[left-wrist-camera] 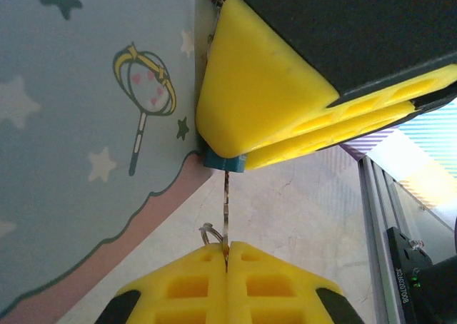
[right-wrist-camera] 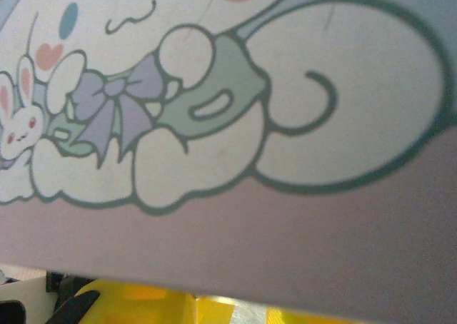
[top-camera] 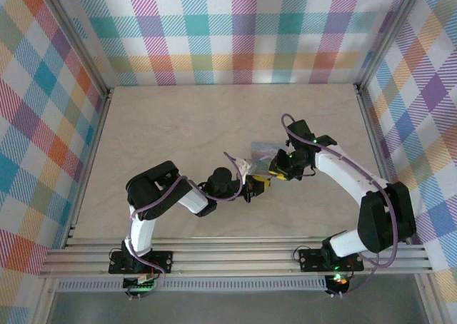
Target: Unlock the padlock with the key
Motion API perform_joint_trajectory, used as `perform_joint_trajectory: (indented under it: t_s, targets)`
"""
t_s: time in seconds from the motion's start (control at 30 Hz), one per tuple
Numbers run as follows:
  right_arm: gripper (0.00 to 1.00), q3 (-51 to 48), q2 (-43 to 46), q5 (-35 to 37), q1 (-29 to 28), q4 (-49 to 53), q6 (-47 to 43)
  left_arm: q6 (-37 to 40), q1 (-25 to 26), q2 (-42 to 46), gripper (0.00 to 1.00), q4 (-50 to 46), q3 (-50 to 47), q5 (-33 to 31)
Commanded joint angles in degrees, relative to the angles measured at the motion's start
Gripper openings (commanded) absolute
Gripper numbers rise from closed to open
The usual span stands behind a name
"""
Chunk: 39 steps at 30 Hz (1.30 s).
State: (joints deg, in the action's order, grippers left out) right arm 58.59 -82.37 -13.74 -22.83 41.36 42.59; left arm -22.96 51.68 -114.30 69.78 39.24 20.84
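Beside the padlock is a pale blue-grey flat block printed with stars and a wand [left-wrist-camera: 78,145] and a cartoon figure [right-wrist-camera: 214,117]. It lies at mid-table, very close to both wrist cameras. My right gripper [top-camera: 277,170] is shut on the small teal padlock, its yellow fingers [left-wrist-camera: 264,103] held apart by it. My left gripper [left-wrist-camera: 227,247] is shut on the key [left-wrist-camera: 226,199], a thin dark sliver with a small ring [left-wrist-camera: 208,233]. The key points roughly level, its tip reaching into the teal padlock. In the top view the left gripper [top-camera: 252,189] sits just below-left of the right one.
The pale wooden table [top-camera: 178,124] is walled by plaid panels. An aluminium rail [left-wrist-camera: 375,224] runs along the right of the left wrist view. Purple cables [top-camera: 235,160] loop along both arms. Open tabletop lies behind and to the left of the grippers.
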Motion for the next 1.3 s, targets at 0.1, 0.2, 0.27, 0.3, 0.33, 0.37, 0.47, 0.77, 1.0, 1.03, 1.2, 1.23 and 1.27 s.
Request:
perform_joint_trajectory:
  t_s: [0.1,0.2,0.27,0.3,0.33,0.37,0.47,0.77,1.0,1.03,1.2,1.23,1.27]
  targets:
    - [0.00,-0.7,0.6,-4.0,0.3,-2.1,-1.0,-1.2,0.7,-2.8,0.00,5.6,0.9,-1.9]
    - [0.00,-0.8,0.9,-4.5,0.3,-2.3,-0.8,-2.1,0.7,-4.2,0.00,6.8,1.2,-2.8]
    - [0.00,-0.9,1.0,-5.2,0.3,-2.6,-0.5,-2.8,0.6,-5.2,0.00,7.3,1.6,-2.8]
    - [0.00,-1.0,1.1,-5.5,0.3,-2.8,-0.4,-3.1,0.5,-5.6,0.00,7.6,1.8,-2.7]
    - [0.00,-1.0,1.1,-5.5,0.3,-2.8,-0.4,-3.3,0.5,-5.7,0.00,7.7,2.0,-2.6]
    - [0.00,-1.1,1.1,-5.4,0.3,-2.8,-0.4,-3.4,0.5,-5.7,0.00,7.7,2.0,-2.5]
    - [0.00,-1.3,1.2,-4.6,0.3,-2.5,-0.7,-3.2,0.5,-4.9,0.00,7.7,1.4,-2.9]
    - [0.00,-1.3,1.8,-3.3,0.9,-2.7,-0.1,-2.9,0.8,-3.2,0.00,8.0,-1.3,-2.8]
    - [0.00,-1.4,1.6,-3.2,1.2,-2.6,0.0,-2.8,1.1,-0.7,0.00,8.2,-2.8,-2.9]
    - [0.00,-1.4,1.4,-3.2,1.3,-2.8,0.0,-3.0,1.1,-0.3,0.00,8.3,-2.9,-2.7]
    - [0.00,-1.8,0.8,-3.7,1.4,-3.4,0.0,-3.2,1.1,0.9,0.00,8.2,-2.6,-2.1]
    - [0.00,-1.8,0.7,-3.9,1.4,-3.6,0.0,-3.3,1.1,0.9,0.00,8.2,-2.4,-2.1]
    - [0.00,-1.8,0.6,-4.1,1.4,-3.7,0.0,-3.4,1.1,0.8,0.00,8.2,-2.3,-2.0]
